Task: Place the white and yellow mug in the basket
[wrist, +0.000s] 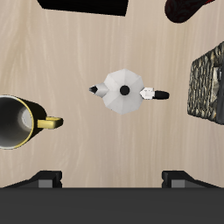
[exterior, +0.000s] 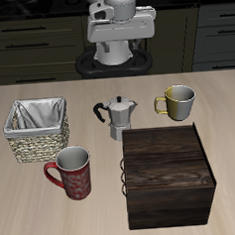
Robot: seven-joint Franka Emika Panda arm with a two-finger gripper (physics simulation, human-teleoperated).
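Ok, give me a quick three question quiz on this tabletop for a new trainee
1. True or false: the white and yellow mug already sits in the basket.
2. Which object stands between the mug and the basket? A) moka pot B) red mug C) dark wooden box
3. Fill in: the basket's lining is ____.

Key: 1 false; 2 A; 3 grey
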